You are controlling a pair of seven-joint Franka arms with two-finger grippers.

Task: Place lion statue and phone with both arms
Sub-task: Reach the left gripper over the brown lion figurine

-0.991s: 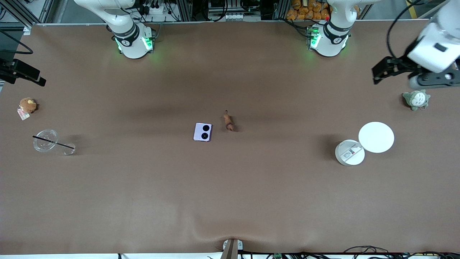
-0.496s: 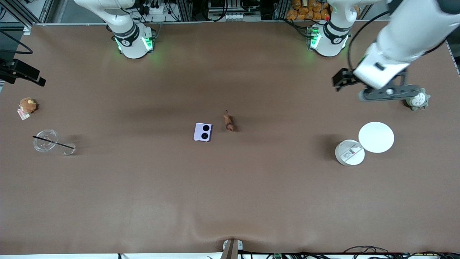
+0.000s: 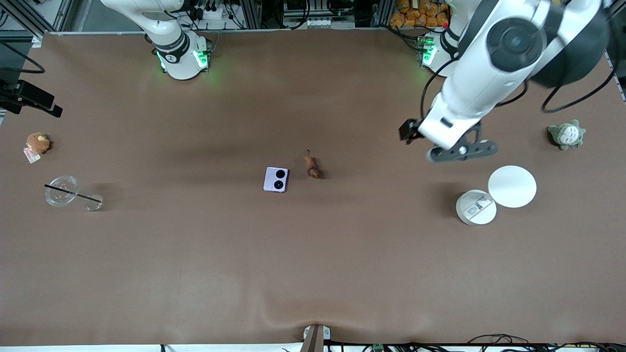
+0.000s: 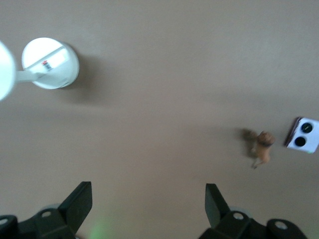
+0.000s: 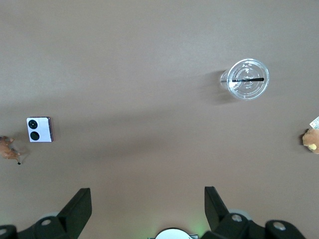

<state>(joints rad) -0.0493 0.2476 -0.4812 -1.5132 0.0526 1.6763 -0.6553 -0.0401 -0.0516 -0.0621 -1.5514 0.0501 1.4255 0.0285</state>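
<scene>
Brown bench (image 3: 313, 274), two arms based along its robot edge. The phone (image 3: 276, 179) lies flat mid-bench, camera circles up; the lion (image 3: 311, 165) stands just beside it at about 2 o'clock in the front view, toward the left arm's end and a little farther from the front camera, not touching it. Left wrist view shows both again, lion (image 4: 261, 147) and phone (image 4: 303, 141) close together. Left pincer (image 4: 148, 199) hangs over bare bench between the lion and the white tub (image 3: 476, 207), fingers spread wide, holding nothing. The tub sits with its round white lid (image 3: 512, 186) touching it at about 1 o'clock; grey plush (image 3: 566, 135) is farther from the front camera, near the bench edge at the left arm's end. Right pincer (image 5: 147, 199) is also released and empty, up in the air near the right arm's base; that arm waits. At the right arm's end: clear cup (image 3: 62, 191) with black straw (image 3: 73, 193) across it, and brown plush (image 3: 37, 143) at about 11 o'clock from the cup.
</scene>
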